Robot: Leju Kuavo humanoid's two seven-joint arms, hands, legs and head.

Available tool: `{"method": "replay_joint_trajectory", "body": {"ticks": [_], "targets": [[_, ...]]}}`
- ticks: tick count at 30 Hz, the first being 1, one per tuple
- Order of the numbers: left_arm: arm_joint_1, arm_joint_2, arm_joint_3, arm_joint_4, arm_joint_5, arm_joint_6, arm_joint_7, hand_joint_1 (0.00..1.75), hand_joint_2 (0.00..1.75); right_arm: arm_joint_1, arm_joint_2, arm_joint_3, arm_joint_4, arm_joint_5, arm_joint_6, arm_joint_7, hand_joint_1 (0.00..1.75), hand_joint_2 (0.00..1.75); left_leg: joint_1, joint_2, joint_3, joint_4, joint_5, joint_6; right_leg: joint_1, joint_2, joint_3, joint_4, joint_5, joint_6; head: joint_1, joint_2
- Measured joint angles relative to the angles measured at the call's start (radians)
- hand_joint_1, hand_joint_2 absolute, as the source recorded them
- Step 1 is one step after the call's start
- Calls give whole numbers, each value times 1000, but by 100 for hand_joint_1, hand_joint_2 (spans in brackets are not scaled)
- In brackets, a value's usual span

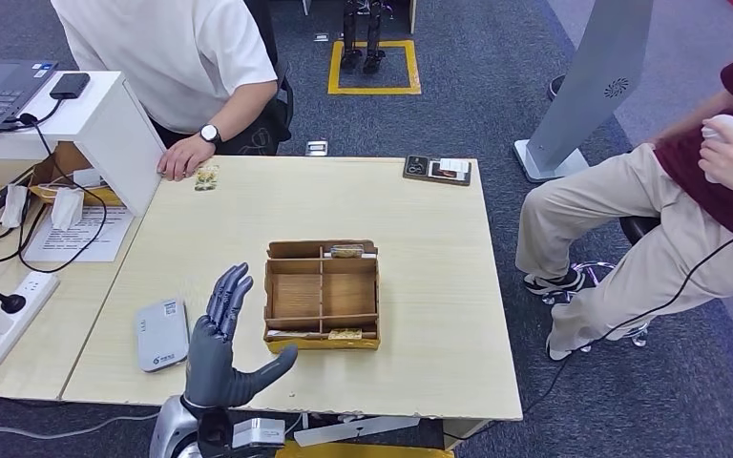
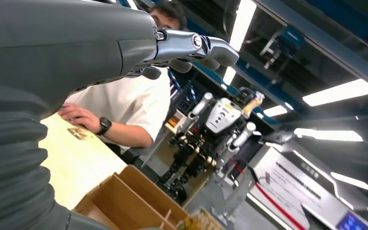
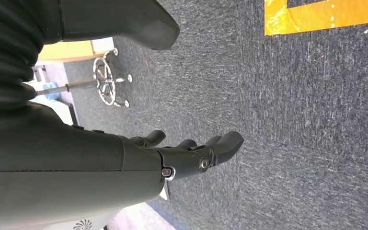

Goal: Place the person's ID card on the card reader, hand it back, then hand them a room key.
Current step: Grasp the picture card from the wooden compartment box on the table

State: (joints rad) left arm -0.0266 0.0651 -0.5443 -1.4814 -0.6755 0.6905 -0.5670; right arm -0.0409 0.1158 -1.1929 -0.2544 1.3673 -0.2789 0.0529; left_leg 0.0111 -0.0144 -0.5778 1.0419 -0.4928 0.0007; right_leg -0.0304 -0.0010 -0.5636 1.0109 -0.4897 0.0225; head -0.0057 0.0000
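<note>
I judge nothing done yet: my left hand (image 1: pixel 224 339) hovers open and empty over the table (image 1: pixel 420 215); the right hand (image 3: pixel 182 155) hangs empty, fingers loosely spread, above grey carpet. The ID card (image 1: pixel 206 177) lies at 11 o'clock by the person's hand (image 1: pixel 184 156). The reader (image 1: pixel 161 334) sits at 9 o'clock of my left hand, the box (image 1: pixel 323 296) at 3.

On my right wrist feed, the right hand (image 3: pixel 191 153) is holding nothing; its fingers (image 3: pixel 223 143) are lying apart and lightly curled, and the thick thumb (image 3: pixel 148 24) is standing clear of them. Beyond the hand I am seeing dark grey carpet floor (image 3: pixel 292 120). A strip of yellow floor tape (image 3: pixel 326 14) is lying on the carpet. A chair's wheeled base (image 3: pixel 106 81) is resting on the same carpet, near a pale wooden edge (image 3: pixel 69 50).
</note>
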Motion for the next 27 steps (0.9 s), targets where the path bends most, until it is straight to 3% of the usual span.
{"method": "replay_joint_trajectory", "body": {"ticks": [11, 22, 27], "targets": [[-59, 37, -99, 93, -135, 6, 81, 0, 175, -1, -8, 0, 0, 14, 3, 0, 0, 175, 0, 0, 0, 0, 0, 0, 0, 0, 0, 0, 0, 0, 0, 0], [-85, 31, -104, 169, -315, 8, 134, 0, 175, -4, -11, 0, 1, 25, 2, 0, 0, 175, 0, 0, 0, 0, 0, 0, 0, 0, 0, 0, 0, 0, 0, 0], [-86, 9, -83, 190, -484, 8, 242, 0, 175, -4, -11, 0, 1, 25, 2, 5, 0, 175, 0, 0, 0, 0, 0, 0, 0, 0, 0, 0, 0, 0, 0, 0]]}}
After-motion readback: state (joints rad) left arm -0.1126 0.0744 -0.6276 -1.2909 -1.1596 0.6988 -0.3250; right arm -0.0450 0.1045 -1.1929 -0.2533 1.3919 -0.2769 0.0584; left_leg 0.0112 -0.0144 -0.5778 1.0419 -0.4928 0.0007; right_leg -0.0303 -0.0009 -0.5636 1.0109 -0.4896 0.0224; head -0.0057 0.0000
